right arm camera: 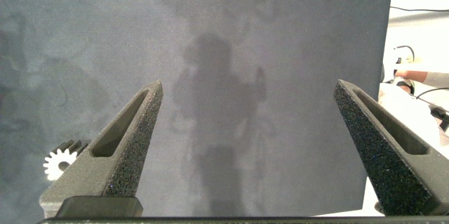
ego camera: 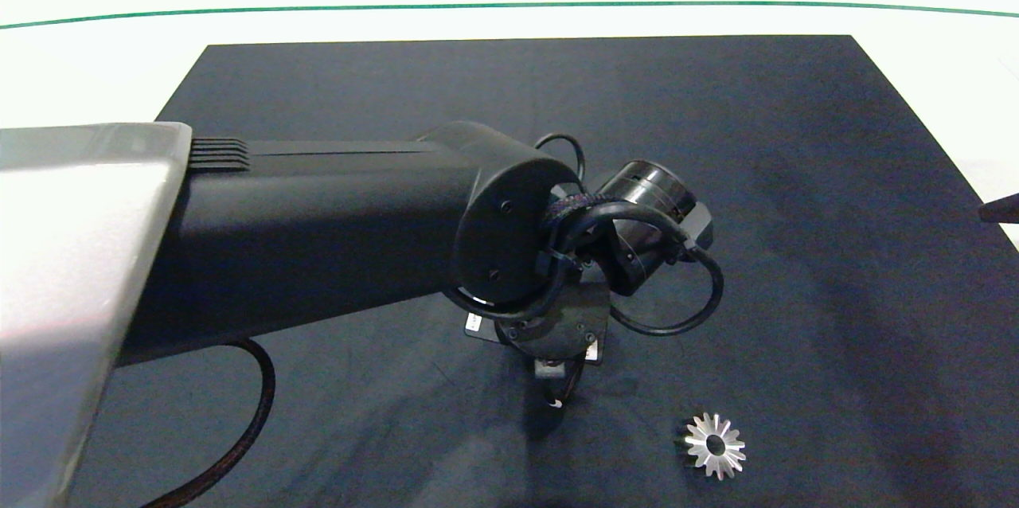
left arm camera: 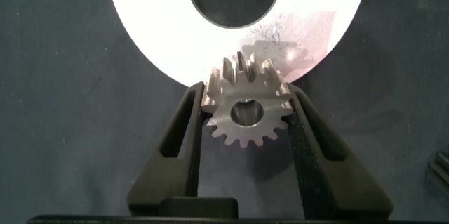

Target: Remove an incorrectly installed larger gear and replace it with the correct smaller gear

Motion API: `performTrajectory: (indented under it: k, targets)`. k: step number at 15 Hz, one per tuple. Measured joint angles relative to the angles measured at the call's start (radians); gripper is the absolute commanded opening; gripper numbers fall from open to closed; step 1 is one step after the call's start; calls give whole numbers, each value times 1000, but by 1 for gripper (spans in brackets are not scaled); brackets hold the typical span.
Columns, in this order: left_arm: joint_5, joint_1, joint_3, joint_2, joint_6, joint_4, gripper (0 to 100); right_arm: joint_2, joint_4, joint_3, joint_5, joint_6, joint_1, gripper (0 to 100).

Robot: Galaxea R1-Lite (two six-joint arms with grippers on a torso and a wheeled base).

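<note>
Left hand (left arm camera: 245, 115) pinches the small gear (left arm camera: 245, 112) between both fingers, holding it at the rim of a white ring plate (left arm camera: 161, 34) (another gear just shows at that plate's far edge). Large gear (ego camera: 715, 446) lies flat on the dark mat (ego camera: 796, 213), near the front, well apart from the left arm. Right hand (right arm camera: 245, 147) spread wide over bare mat, holding nothing.

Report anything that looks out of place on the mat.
The larger gear lies loose and flat on the dark mat, apart from the assembly. The left gripper holds the smaller gear by the round plate. Nothing looks damaged.
</note>
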Motion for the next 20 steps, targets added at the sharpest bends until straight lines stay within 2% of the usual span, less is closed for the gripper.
performTrajectory:
  k: [3, 4, 9, 14, 17, 20]
  targets:
    - [0, 0, -14, 6, 0, 0, 0, 0, 0, 0, 0, 0, 0, 100]
    - [0, 1, -14, 8, -1, 0, 100, 0, 0, 0, 0, 0, 0, 100]
    - [0, 1, -4, 2, -12, 6, 100, 0, 0, 1, 0, -1, 0, 100]
    - [0, 5, 2, -49, -74, 98, 100, 4, 0, 3, -1, -3, 1, 100]
    - [2, 21, 47, -161, -115, 185, 100, 13, 0, 4, -1, -4, -2, 100]
    - [3, 66, 176, -350, -140, 214, 100, 34, 0, 9, -6, -6, -4, 100]
